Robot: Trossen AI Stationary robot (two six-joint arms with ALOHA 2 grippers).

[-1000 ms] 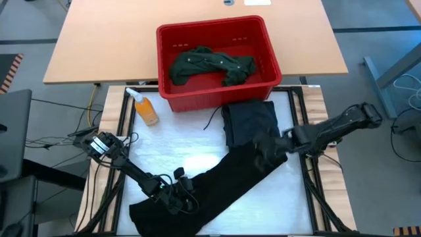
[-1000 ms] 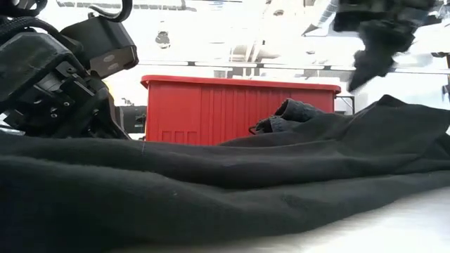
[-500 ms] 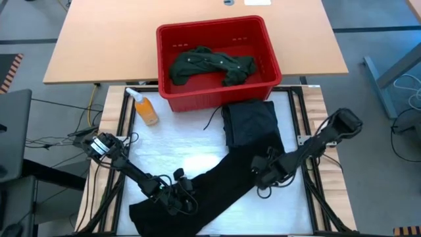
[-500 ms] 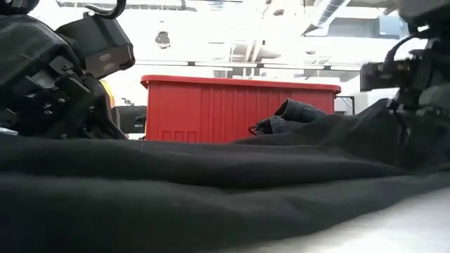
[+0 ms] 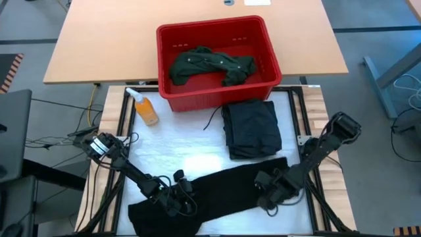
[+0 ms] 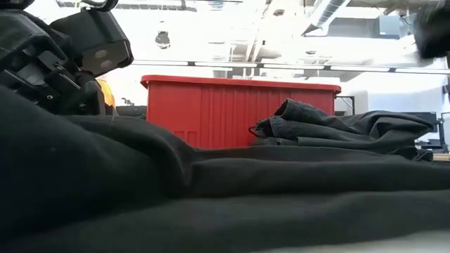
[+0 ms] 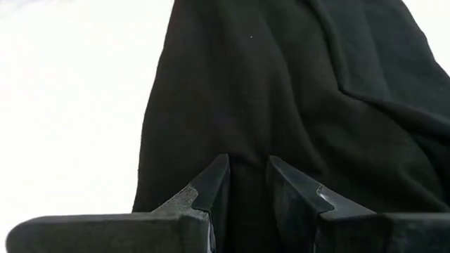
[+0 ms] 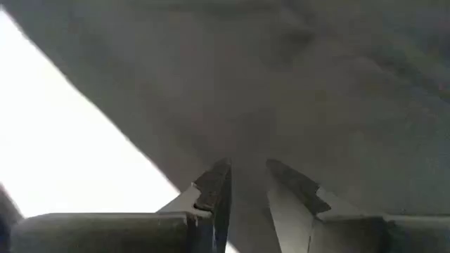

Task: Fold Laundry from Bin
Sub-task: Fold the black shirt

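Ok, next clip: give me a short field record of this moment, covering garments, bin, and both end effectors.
garment being folded: black garment, stretched across the table's near edge
left end effector: pinching the black garment's left end, fold of cloth between its fingers
right end effector: pinching the black garment's right end
folded piece: dark garment, folded, lying in front of the bin
bin: red, holds a dark green shirt
other: orange bottle, left of the bin
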